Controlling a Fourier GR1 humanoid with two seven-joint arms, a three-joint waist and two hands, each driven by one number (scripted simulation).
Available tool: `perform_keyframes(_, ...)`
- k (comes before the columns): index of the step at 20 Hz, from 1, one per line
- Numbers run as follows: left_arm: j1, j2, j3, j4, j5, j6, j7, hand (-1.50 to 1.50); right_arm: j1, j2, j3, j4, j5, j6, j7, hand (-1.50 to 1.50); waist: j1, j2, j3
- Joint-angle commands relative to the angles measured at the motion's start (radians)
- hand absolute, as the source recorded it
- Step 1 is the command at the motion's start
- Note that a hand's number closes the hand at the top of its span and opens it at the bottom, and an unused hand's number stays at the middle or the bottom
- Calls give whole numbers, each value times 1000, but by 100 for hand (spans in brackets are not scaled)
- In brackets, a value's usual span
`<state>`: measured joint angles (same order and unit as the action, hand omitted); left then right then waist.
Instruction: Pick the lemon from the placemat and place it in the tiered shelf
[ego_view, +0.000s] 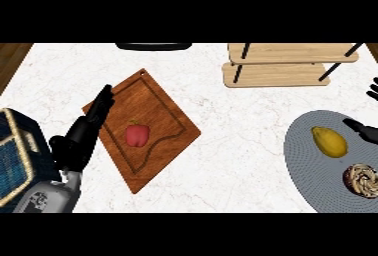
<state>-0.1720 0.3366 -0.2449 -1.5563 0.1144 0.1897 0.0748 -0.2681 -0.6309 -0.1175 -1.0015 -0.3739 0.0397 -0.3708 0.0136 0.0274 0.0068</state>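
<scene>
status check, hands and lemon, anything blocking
Left hand open over cutting board edge. Right hand open beside lemon on placemat. Pastry nearby, shelf path unblocked.

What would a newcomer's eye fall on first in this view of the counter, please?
Probably the red bell pepper on the brown wooden cutting board at centre-left, with the open left hand over the board's left edge. Next, the yellow lemon on the round grey placemat at right, below the light wooden tiered shelf.

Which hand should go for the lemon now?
Right hand: it shows at the grey placemat's edge beside the lemon. The left hand rests far across the counter, by the cutting board.
</scene>
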Motion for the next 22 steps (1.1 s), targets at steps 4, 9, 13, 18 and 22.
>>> perform_keyframes(4,-17,-36,-1,88,-5,-21,-49,0,-70,-109,-65,297,-66,417,-181,-150,8,-14,-3)
perform_keyframes(9,-56,-48,4,146,-13,-40,-63,0,-113,-205,66,315,142,478,-249,-150,6,-16,-4)
perform_keyframes(13,-9,-90,-31,103,-75,21,-59,0,-208,-254,94,286,192,489,-143,-150,3,-26,-7)
perform_keyframes(18,-42,-66,10,141,-43,-30,-63,0,-263,-346,178,164,283,544,-18,-150,-7,-29,-9)
perform_keyframes(22,-35,-80,9,166,-51,-23,-63,0,-227,-372,280,45,418,533,-16,-150,-15,-29,-9)
